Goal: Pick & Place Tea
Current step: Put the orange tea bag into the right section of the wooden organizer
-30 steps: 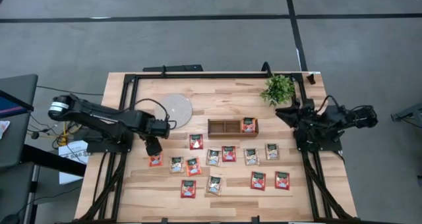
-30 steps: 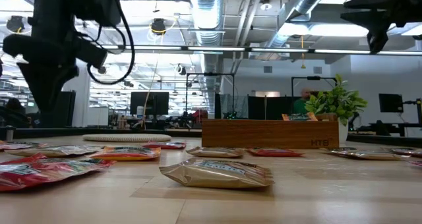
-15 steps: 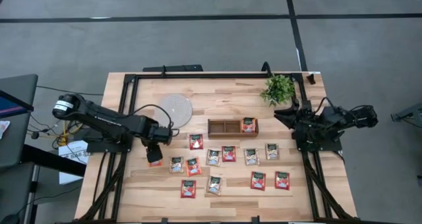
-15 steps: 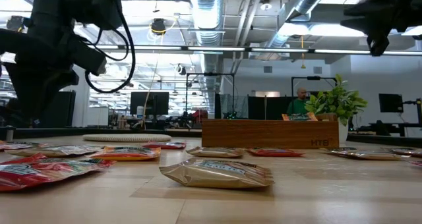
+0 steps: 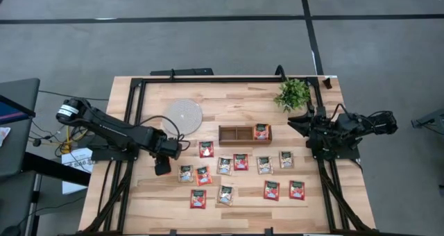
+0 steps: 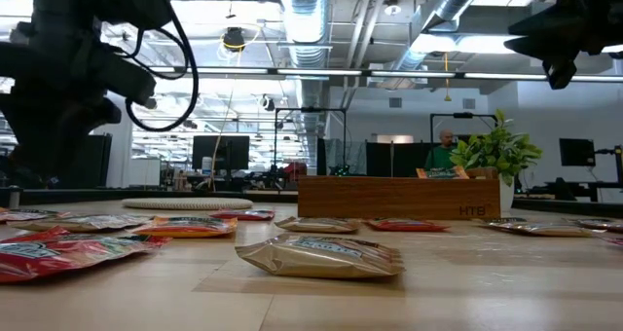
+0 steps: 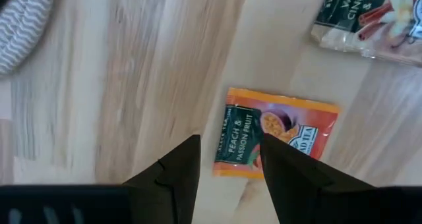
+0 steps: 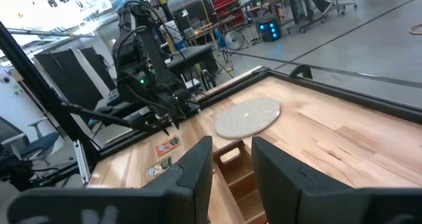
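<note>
Several tea sachets, red-orange and pale, lie flat on the wooden table (image 5: 139,194); one red-orange sachet (image 5: 261,132) lies in the right compartment of the brown tray (image 5: 236,134). My left gripper (image 5: 162,168) points down, open, over the leftmost red-orange sachet (image 7: 290,128). In the left wrist view its fingertips stand above that sachet's dark band end. The high view hides this sachet under the gripper. My right gripper (image 5: 298,120) waits open and level above the table's right edge, with nothing between its fingers (image 8: 198,165).
A round grey-white disc (image 5: 183,114) lies at the far left, and a small green plant (image 5: 293,94) stands at the far right. A pale sachet (image 7: 369,20) lies close to the leftmost one. A black frame (image 5: 208,80) rims the table. A person (image 6: 445,148) shows in the room behind.
My left gripper has moved toward the table's near edge and a little down. It now stands over the leftmost red-orange sachet and covers it in the high view. Its wrist has rolled a little. The sachets have not moved.
</note>
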### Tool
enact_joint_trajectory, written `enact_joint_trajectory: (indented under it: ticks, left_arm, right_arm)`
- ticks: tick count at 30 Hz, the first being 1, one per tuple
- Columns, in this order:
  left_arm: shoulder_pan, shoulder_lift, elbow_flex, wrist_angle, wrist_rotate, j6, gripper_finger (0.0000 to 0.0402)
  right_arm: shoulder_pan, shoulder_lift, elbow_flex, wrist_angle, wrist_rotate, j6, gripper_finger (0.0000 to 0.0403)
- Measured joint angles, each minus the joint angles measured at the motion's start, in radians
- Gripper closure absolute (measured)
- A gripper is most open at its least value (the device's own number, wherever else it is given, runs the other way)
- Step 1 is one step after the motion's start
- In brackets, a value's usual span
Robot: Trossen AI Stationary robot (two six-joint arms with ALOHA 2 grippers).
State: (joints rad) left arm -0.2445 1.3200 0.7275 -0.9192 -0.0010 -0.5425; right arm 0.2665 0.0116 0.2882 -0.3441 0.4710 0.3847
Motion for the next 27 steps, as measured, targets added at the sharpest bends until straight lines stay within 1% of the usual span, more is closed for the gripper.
enact_joint_trajectory:
  ticks: [9,12,21,27]
  left_arm:
    - [0.0,0.051,-0.049,0.02,0.01,0.011,0.025]
    - [0.0,0.052,-0.072,0.053,0.034,0.011,0.025]
    - [0.0,0.054,-0.133,0.152,0.027,0.057,0.025]
    - [0.0,0.052,-0.152,0.167,0.029,0.053,0.0253]
  right_arm:
    - [0.0,0.0,0.0,0.0,0.0,0.0,0.0305]
    - [0.0,0.0,0.0,0.001,0.0,0.0,0.0305]
    - [0.0,0.0,0.0,0.001,0.0,0.0,0.0305]
    - [0.0,0.0,0.0,0.001,0.0,0.0,0.0305]
